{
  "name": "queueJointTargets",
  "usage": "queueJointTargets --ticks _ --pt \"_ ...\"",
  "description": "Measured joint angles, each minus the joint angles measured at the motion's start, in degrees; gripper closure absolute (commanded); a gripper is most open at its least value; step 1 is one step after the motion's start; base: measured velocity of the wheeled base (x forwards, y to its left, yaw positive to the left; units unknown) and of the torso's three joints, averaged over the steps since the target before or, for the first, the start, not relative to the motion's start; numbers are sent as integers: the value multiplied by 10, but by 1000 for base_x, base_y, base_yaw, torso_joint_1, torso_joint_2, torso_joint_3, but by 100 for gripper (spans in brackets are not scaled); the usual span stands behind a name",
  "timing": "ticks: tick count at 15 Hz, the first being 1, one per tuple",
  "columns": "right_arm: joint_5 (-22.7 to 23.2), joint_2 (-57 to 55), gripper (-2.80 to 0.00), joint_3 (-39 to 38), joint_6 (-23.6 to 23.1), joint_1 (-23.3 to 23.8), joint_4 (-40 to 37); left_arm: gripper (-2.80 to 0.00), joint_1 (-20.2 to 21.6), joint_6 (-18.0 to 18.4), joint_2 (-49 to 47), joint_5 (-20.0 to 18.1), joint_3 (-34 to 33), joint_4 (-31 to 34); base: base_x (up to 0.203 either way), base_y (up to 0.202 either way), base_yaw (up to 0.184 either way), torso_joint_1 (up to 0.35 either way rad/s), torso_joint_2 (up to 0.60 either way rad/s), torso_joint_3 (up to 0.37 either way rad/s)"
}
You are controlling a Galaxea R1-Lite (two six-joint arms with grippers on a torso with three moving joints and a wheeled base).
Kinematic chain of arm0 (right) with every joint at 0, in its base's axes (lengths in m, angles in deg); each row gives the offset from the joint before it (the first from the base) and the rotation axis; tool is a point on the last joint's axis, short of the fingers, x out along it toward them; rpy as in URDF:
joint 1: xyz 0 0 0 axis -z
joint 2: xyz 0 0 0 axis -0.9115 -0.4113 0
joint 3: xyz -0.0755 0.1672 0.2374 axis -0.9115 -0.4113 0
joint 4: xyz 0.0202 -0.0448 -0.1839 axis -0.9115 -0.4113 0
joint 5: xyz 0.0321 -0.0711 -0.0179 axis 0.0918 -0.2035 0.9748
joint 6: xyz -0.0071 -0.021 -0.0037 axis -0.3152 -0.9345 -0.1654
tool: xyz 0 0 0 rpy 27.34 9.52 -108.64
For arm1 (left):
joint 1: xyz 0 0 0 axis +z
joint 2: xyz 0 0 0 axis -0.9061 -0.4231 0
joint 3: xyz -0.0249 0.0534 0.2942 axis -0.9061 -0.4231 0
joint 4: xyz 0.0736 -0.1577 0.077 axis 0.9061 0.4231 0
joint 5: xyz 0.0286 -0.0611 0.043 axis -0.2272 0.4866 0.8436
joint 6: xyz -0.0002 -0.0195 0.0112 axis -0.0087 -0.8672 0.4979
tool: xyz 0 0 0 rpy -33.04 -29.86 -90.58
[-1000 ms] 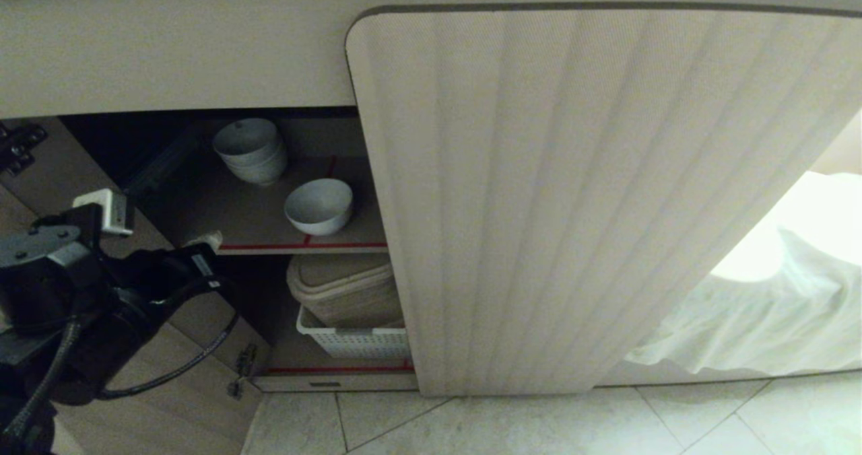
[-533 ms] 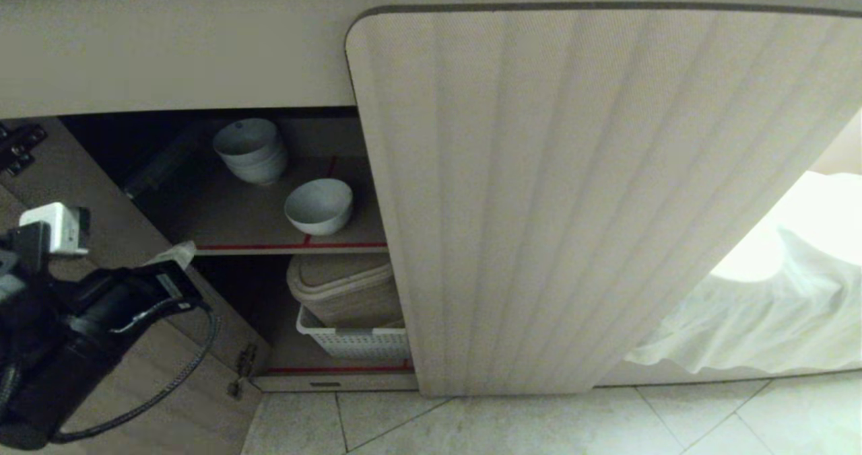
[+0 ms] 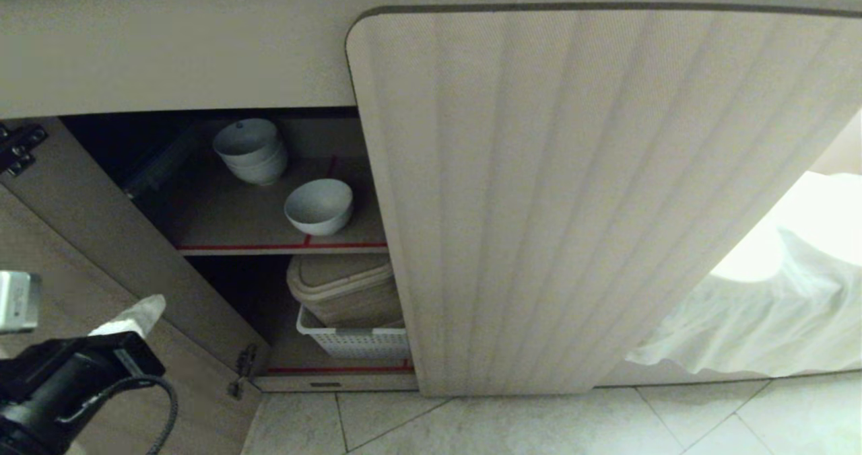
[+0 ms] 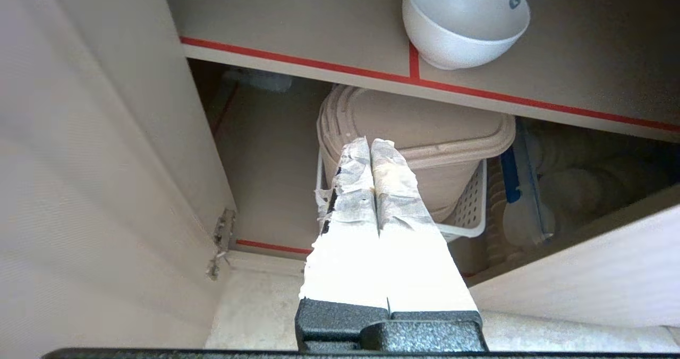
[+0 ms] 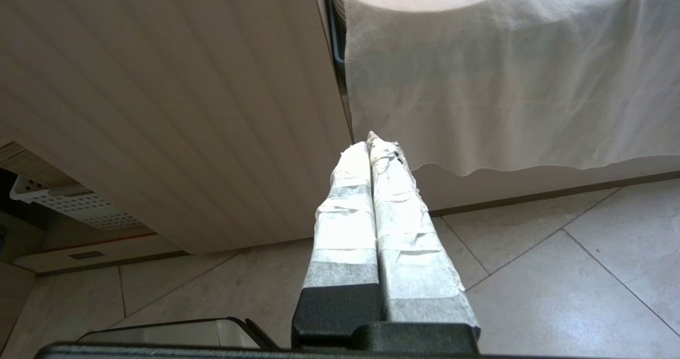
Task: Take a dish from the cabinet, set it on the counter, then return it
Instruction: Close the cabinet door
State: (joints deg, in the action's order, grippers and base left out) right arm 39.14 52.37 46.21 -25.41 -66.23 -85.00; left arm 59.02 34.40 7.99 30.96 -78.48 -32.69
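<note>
The left arm is cut off at the near left corner of the head view, so only its black front end and taped tip show there. The left claw (image 4: pixel 371 145) is pinched fully together and holds nothing, hanging in front of the open cabinet (image 3: pixel 222 213). The bowl (image 3: pixel 318 205) sits upright on the upper shelf near its red front edge, apart from the bowl stack (image 3: pixel 250 149) farther back. Only the left wrist view shows plates deep on the lower shelf, blurred. The right claw (image 5: pixel 370 145), seen only by its own camera, is also pressed together, empty, above the floor (image 5: pixel 531 274) beside the closed door (image 5: pixel 159 109).
</note>
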Motion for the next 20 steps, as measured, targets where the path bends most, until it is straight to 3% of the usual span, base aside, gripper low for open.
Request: queueJointTargets --ticks 4,10,12,16,20 --pt "0 0 0 0 0 0 0 0 21 10 79 1 -6 81 0 0 0 0 0 0" --pt "0 0 0 0 0 0 0 0 69 81 192 -34 -6 184 0 0 0 0 0 0" --pt "0 0 0 0 0 0 0 0 81 101 225 -68 -6 218 0 0 0 0 0 0" --pt "0 0 0 0 0 0 0 0 124 106 313 -169 -6 275 0 0 0 0 0 0" --pt "0 0 0 0 0 0 0 0 134 110 419 -180 -6 384 0 0 0 0 0 0"
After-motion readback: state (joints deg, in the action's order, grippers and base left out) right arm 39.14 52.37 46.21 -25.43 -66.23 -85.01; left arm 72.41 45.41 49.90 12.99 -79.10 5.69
